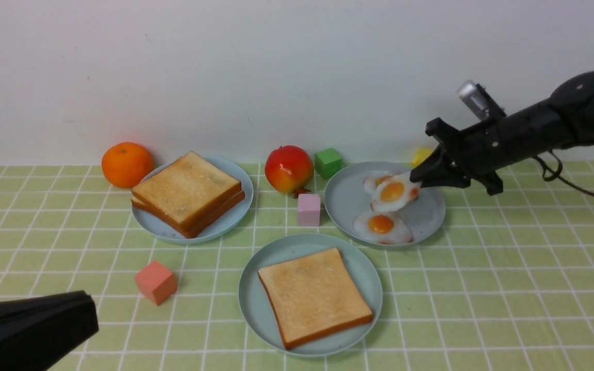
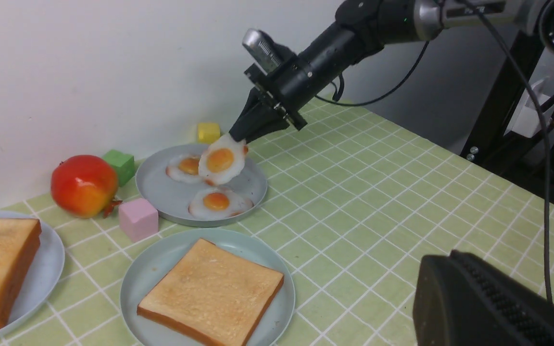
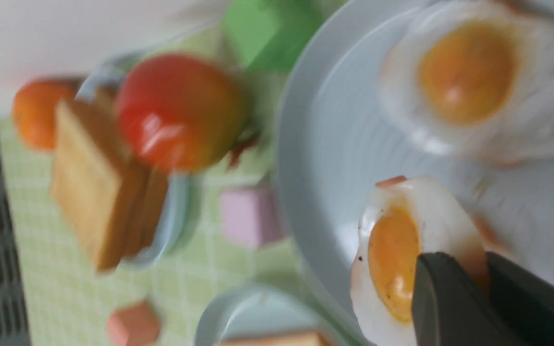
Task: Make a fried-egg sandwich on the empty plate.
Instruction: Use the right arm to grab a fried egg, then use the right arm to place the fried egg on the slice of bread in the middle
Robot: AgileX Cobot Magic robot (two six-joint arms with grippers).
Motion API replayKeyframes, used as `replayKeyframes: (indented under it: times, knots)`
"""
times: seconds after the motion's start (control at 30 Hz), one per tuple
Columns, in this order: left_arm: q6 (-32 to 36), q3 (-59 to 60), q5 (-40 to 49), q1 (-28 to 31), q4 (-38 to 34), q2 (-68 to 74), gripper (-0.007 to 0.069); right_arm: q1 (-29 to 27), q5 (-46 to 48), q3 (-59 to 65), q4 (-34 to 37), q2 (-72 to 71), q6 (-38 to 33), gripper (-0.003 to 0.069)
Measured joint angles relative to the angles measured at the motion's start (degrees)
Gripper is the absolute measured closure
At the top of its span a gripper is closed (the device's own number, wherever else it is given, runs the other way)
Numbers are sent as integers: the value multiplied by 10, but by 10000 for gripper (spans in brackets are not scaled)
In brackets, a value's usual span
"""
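Fried egg [image 1: 393,192] tilts, long axis slanting up into my right claw [image 1: 416,186], pinched tight (gripped edge hidden).

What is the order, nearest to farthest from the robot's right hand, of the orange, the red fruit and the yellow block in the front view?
From the right hand, gripping a fried egg:
1. Yellow block, just behind it by the wall.
2. Red fruit, at the back, mid-table.
3. Orange, far left.
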Motion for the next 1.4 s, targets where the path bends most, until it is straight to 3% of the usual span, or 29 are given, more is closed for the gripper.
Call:
replayKeyframes:
  times: [0.13, 0.27, 0.43, 0.67, 0.9, 1.13, 1.23, 1.4]
  knots:
    - [0, 0, 1, 0, 0, 0, 638, 6, 73, 9, -15, -59, -8, 582]
    - [0, 0, 21, 0, 0, 0, 638, 46, 69, 105, -28, -159, -19, 582]
    - [0, 0, 30, 0, 0, 0, 638, 139, -56, 287, 5, -274, -52, 582]
    - [0, 0, 36, 0, 1, 0, 637, 241, -209, 389, 129, -264, -130, 582]
    - [0, 0, 43, 0, 1, 0, 634, 248, -266, 392, 248, -192, -190, 582]
    - [0, 0, 56, 0, 1, 0, 632, 246, -293, 392, 274, -156, -203, 566]
    - [0, 0, 56, 0, 1, 0, 629, 246, -300, 392, 273, -156, -205, 536]
    - [0, 0, 62, 0, 1, 0, 627, 246, -308, 392, 243, -156, -207, 386]
